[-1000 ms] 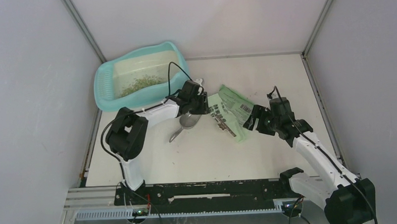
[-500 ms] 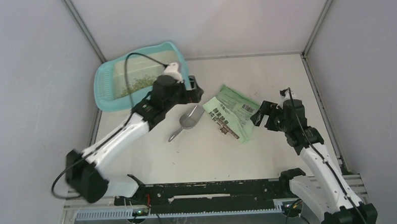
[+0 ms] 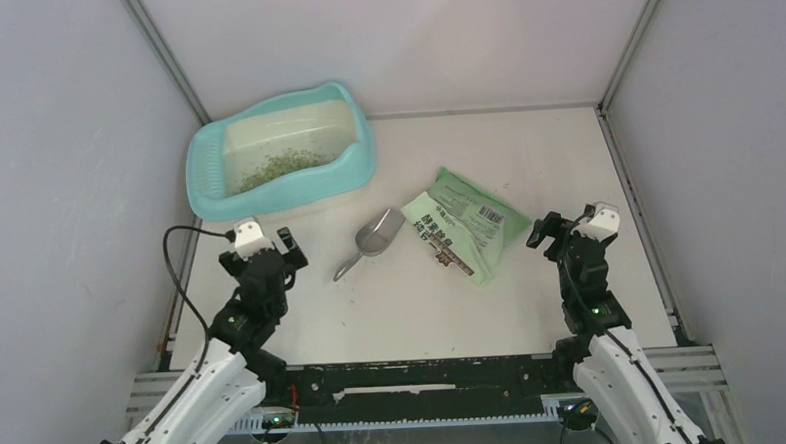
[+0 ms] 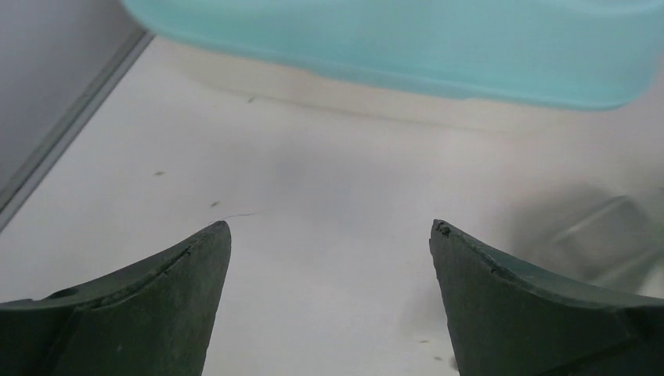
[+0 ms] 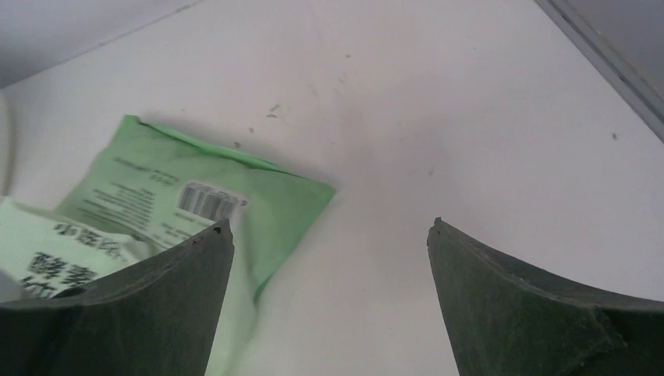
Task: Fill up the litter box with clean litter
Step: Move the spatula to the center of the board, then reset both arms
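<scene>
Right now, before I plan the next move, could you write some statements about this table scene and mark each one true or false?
1. The large light turquoise plastic litter box holds some pale green-beige litter granules. True.
2. The grey metal scoop lies inside the litter box. False: it lies on the white table, between the litter box and the bag.
3. The left gripper is shut on the scoop. False: it is open and holds nothing.
4. The flat green printed bag lies on the table between the scoop and the right gripper. True.
5. The right gripper is open and empty. True.
</scene>
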{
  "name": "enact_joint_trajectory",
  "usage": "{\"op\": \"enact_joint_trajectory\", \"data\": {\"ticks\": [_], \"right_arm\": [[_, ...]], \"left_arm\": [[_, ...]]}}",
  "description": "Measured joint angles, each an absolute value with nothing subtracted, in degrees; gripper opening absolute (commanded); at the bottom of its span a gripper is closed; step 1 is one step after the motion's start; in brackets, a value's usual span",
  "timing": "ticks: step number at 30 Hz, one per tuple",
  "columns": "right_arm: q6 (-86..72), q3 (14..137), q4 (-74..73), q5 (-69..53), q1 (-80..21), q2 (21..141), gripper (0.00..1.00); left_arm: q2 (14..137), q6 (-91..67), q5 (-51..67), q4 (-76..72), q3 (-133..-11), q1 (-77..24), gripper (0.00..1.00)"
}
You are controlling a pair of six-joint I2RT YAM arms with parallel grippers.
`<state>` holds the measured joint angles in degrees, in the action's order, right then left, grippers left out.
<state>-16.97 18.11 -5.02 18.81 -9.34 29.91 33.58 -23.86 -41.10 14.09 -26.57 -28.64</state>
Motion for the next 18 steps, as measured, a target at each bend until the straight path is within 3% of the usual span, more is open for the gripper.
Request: {"op": "enact_joint_trajectory", "data": {"ticks": [6,11,18], "right_arm": [[-14.44,8.36,10.55,22.90,-9.34,34.72,0.99],[-13.04,5.93,21.78,25.08,-8.93,44.40,0.99],[-11.77,6.22,33.39,25.61,-8.27,56.10,0.99]], "left_arm": [[31.64,-16.91,-43.24,6.46,-16.51,-22.39,1.00],[31.24,-14.13,-38.44,-6.42,-10.39,-10.98,1.00],[40.86,-12.78,-31.22,-17.28,-7.09,-5.21,1.00]]}}
